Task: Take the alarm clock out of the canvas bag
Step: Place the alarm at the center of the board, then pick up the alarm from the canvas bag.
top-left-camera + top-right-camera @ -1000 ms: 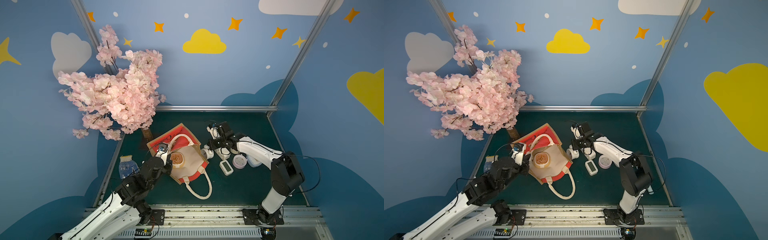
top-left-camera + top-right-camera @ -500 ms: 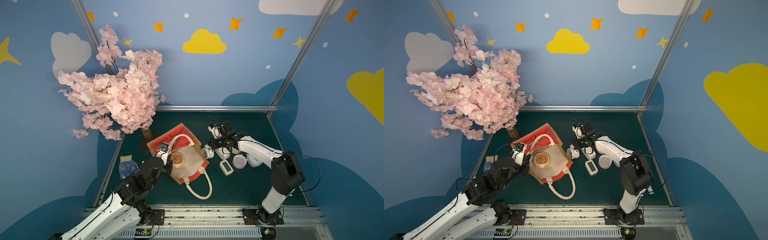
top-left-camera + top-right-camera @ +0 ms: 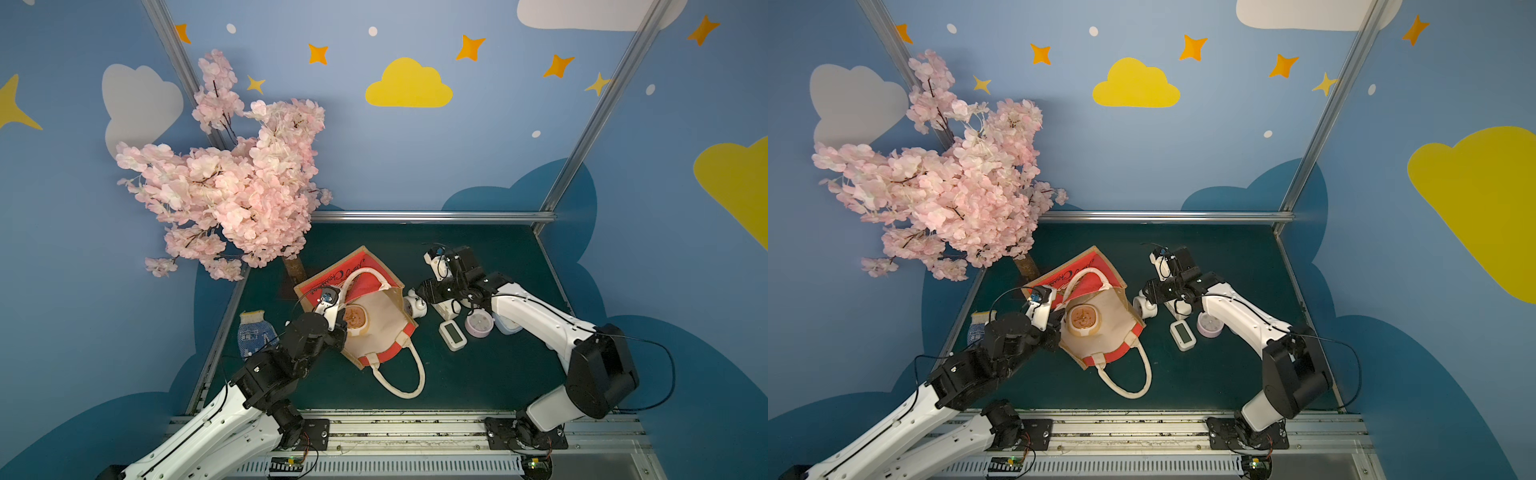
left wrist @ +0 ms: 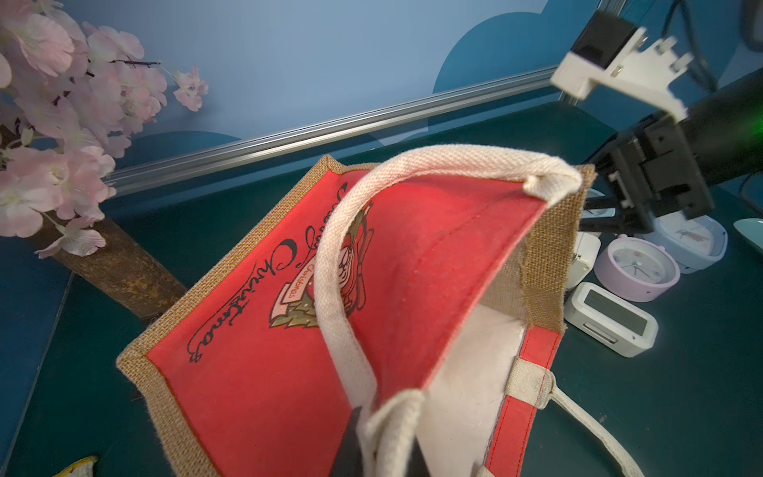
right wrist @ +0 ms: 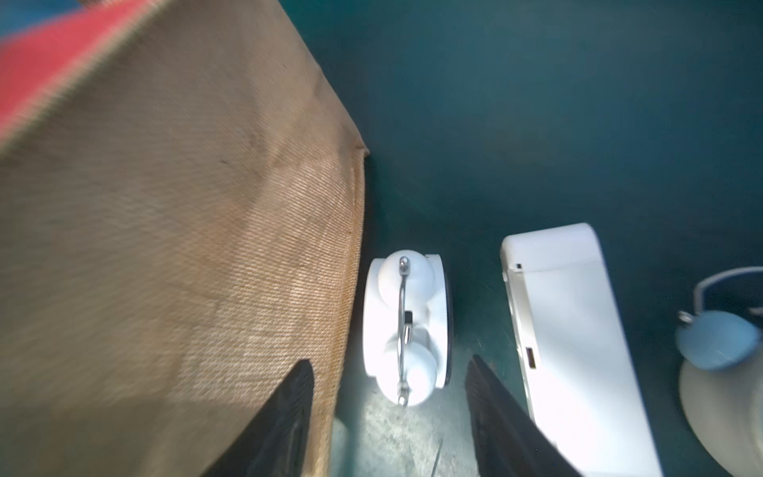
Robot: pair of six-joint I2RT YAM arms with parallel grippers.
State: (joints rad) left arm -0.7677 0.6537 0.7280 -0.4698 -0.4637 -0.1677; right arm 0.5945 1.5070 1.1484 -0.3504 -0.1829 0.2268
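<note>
The clock [image 5: 406, 326], white with twin bells, stands out of the bag [image 5: 165, 206] near the centre of the bench [image 3: 478, 374], just beside the bag's burlap side. Its dial is unseen in the right wrist view, where the bag is blurred. The right gripper [image 5: 388, 361] has its jaws spread wide, clear of the clock. The left gripper [image 4: 384, 450] is clamped on the bag's rim by a handle, its tips cut off at the frame edge. Inside the bag lies a brown-faced object [image 3: 355, 320], too small to identify. Toward the right edge lie a digital clock [image 3: 452, 336] and a pink clock [image 3: 478, 324]. A second ago the right jaws were together; the bag is unmoved.
</note>
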